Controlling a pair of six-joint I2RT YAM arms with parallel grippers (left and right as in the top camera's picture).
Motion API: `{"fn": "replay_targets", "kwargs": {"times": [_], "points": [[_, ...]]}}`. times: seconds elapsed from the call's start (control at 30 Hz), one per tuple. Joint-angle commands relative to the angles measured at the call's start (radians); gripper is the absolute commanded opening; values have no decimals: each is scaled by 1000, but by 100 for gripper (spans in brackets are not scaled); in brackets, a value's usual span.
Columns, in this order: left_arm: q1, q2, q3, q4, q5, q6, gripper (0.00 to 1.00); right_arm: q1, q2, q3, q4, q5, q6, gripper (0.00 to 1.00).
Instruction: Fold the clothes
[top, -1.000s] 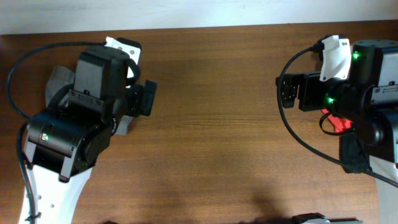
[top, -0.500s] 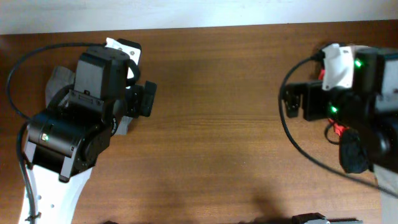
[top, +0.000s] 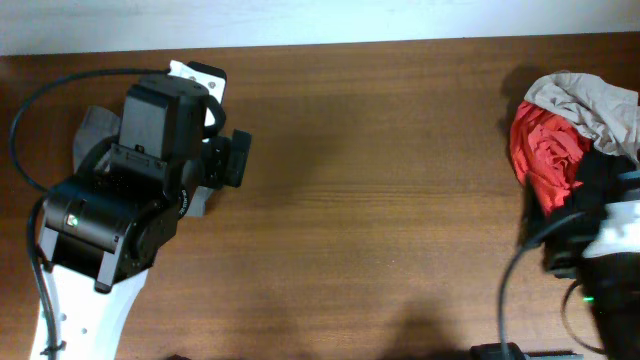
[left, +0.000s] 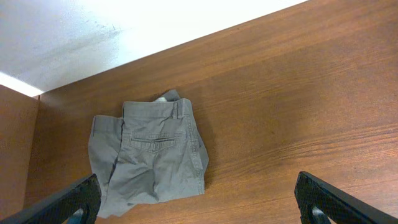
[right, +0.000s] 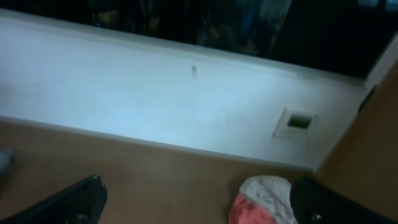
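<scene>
I found the left gripper and right gripper empty, fingers spread, the grey shorts lying folded at the far left of the table, and judged the right should pinch one garment from the pile by its edge.

No text, label, brand, number or sign could be read in any view, neither on the wrinkled grey-olive cotton shorts nor on the brown wooden bench.
</scene>
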Motion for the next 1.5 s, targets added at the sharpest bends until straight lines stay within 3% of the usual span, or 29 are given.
{"fn": "replay_targets", "kwargs": {"times": [0.0, 0.27, 0.53, 0.9, 1.47], "points": [[-4, -2, -3, -1, -14, -14, 99, -18, -128, -280, 21, -23, -3, 99], [-4, -2, -3, -1, -14, -14, 100, -53, -436, -785, 149, -75, 137, 99], [-4, -2, -3, -1, -14, -14, 99, -53, -631, -1035, 233, -82, 180, 99], [-4, -2, -3, -1, -14, -14, 99, -51, -652, -1159, 236, -100, 180, 99], [-4, -2, -3, -1, -14, -14, 99, -51, -652, -1162, 205, -108, 180, 99]]}}
